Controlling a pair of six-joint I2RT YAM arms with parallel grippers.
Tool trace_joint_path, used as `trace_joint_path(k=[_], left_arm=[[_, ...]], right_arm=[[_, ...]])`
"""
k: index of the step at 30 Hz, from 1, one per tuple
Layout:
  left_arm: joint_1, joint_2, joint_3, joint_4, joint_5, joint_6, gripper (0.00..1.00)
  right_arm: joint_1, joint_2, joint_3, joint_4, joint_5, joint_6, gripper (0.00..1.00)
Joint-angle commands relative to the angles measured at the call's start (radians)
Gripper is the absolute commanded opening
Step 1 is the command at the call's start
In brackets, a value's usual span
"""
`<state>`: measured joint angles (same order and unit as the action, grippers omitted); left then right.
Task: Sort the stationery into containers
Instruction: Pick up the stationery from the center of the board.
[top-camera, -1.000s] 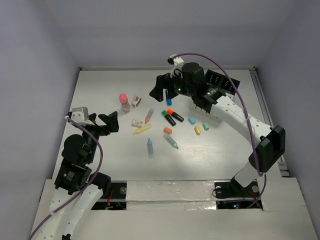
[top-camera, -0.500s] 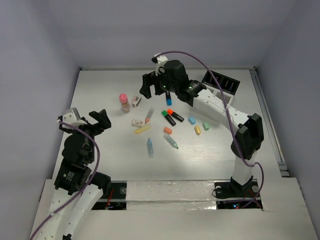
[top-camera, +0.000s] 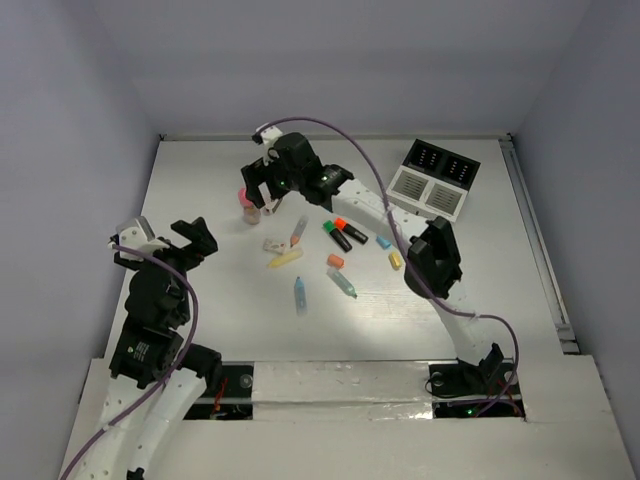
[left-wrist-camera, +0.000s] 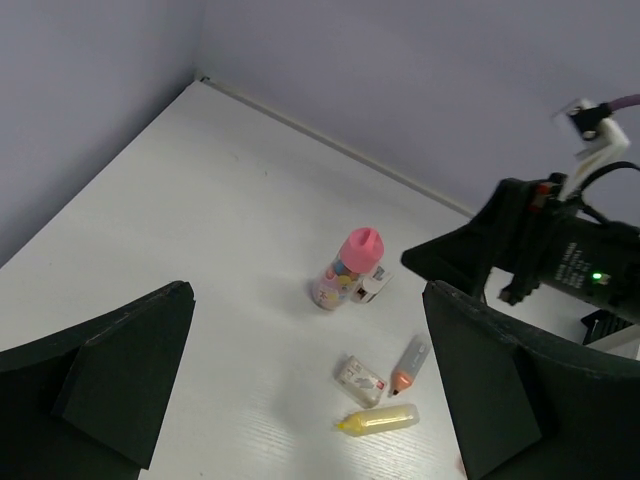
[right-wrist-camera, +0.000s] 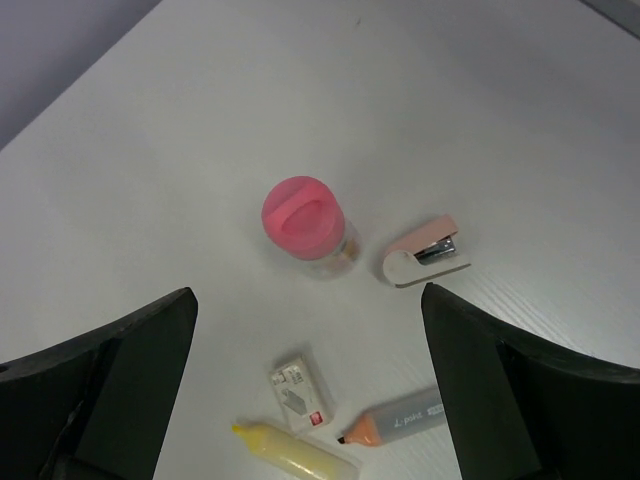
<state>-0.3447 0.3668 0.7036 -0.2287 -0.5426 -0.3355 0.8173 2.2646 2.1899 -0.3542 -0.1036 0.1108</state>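
Pincer of right arm (right-wrist-camera: 307, 300) wide open, empty, over bottle (right-wrist-camera: 303, 220)

Colourful stationery (top-camera: 341, 237) scattered loose, white-and-black containers (top-camera: 435, 180) apart, far right

The top external view looks down from high above and behind the arm bases. It faces the far wall and sits far enough back to take in the whole bench (top-camera: 200, 170) and both arms.

The left wrist view sits at the near left. It looks obliquely across the bench toward the far wall, between the spread fingers of the left pincer (left-wrist-camera: 306, 290).

The right wrist view looks almost straight down from close by, between the parted fingers of the right pincer (right-wrist-camera: 307, 291).

Both wrist views share the pink-capped bottle (right-wrist-camera: 303, 222), the small pink-and-white stapler (right-wrist-camera: 425, 252), the orange-tipped grey marker (right-wrist-camera: 395, 418) and the yellow pen (right-wrist-camera: 295, 452).
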Motion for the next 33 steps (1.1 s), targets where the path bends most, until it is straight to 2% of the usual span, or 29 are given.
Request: trace_joint_path(k=[1,11,19,26,27,28,30,33], left_arm=[[0.007,0.021,0.019,0.046,0.032,0.001,0.99],[0.007,0.031,0.022,0.054,0.090,0.000,0.99],[0.007,0.035,0.016,0.066,0.119,0.004,0.99],[0.007,0.037,0.013,0.075,0.133,0.010,0.99],[0.007,0.034,0.013,0.077,0.135,0.009,0.99],[0.007,0.034,0.013,0.077,0.135,0.009,0.99],[0.007,0.032,0.013,0.077,0.133,0.012,0.99],[0.007,0.031,0.011,0.078,0.136,0.012,0.99]], right_arm=[[0.033,0.055,0.105,-0.019,0.021,-0.054,1.00],[0.051,0.231,0.245,0.050,0.044,-0.057,0.98],[0.051,0.293,0.268,0.162,0.059,-0.011,0.81],[0.051,0.311,0.257,0.233,0.050,0.023,0.72],[0.051,0.315,0.267,0.236,0.045,0.026,0.69],[0.051,0.320,0.271,0.239,0.042,0.029,0.60],[0.051,0.322,0.268,0.253,0.045,0.035,0.54],[0.051,0.322,0.265,0.253,0.041,0.029,0.58]])
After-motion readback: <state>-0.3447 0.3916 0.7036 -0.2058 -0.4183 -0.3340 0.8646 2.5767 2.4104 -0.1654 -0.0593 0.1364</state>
